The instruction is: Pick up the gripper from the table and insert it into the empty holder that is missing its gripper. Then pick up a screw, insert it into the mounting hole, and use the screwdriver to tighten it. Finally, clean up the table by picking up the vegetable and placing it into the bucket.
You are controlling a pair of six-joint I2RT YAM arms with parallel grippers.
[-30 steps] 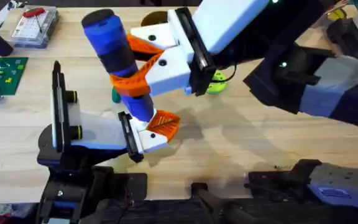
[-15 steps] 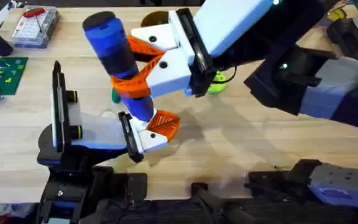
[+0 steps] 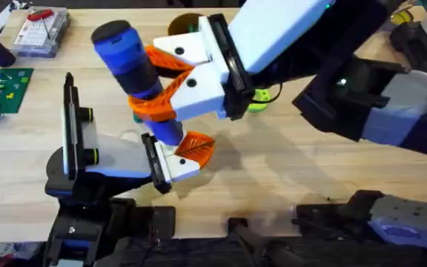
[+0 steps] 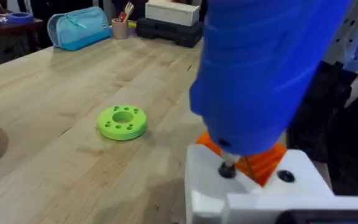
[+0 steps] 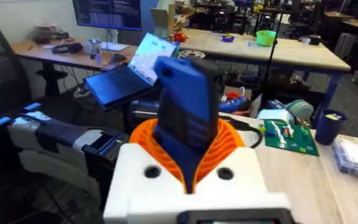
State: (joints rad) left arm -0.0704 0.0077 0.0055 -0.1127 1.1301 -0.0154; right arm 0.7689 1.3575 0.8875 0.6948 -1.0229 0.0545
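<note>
The right gripper (image 3: 161, 93) holds the screwdriver (image 3: 136, 74) between its orange ribbed pads (image 3: 165, 59), which press on the blue handle from both sides. The tool stands tilted, with its dark end cap up and to the left and its thin metal tip down. In the left wrist view the tip (image 4: 227, 169) touches the white body of the left gripper (image 3: 187, 152), which lies low over the table (image 3: 273, 178) near the middle; I cannot tell if its fingers are wide or narrow. The lime-green ring-shaped disc (image 4: 122, 121) lies on the wood to the far right of the tool, partly hidden under the right arm in the overhead view. The orange-brown bucket (image 3: 182, 22) shows at the far edge, behind the right gripper. A small dark-green piece, perhaps the vegetable (image 3: 136, 115), shows just left of the screwdriver shaft.
</note>
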